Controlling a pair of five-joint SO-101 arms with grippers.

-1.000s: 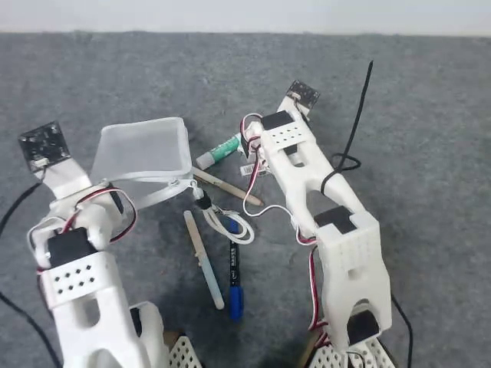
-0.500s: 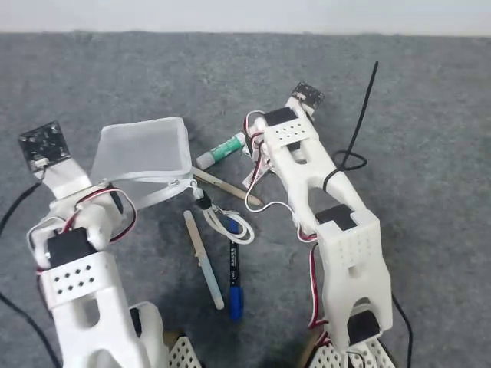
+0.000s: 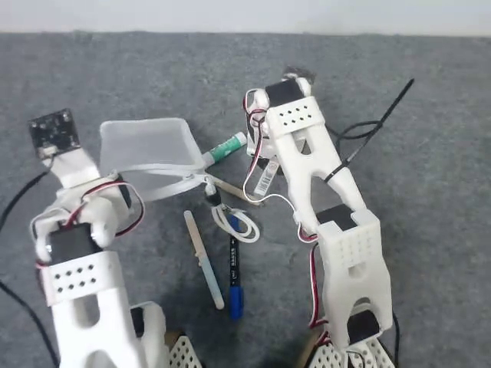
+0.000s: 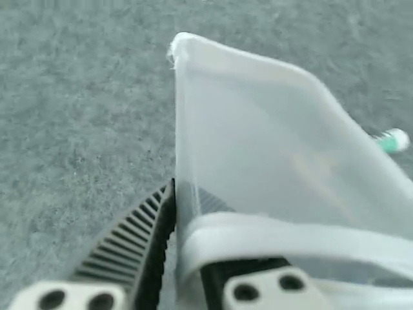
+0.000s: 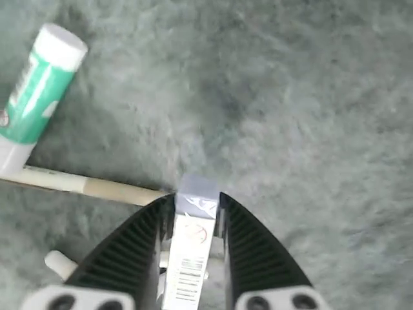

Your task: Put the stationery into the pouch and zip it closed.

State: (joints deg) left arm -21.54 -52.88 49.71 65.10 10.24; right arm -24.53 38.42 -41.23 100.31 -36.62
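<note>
Right fingers (image 5: 251, 252) pinch an eraser (image 5: 190, 239), its long axis tilted, one end down toward the table (image 3: 445, 230). Left fingers (image 4: 135, 239) clamp the translucent pouch (image 4: 258, 161) by its rim.

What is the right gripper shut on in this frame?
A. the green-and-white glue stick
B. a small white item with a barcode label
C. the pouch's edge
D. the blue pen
B: in the right wrist view the right gripper is closed on the small white barcode-labelled item, while the glue stick lies apart from it on the carpet.
</note>
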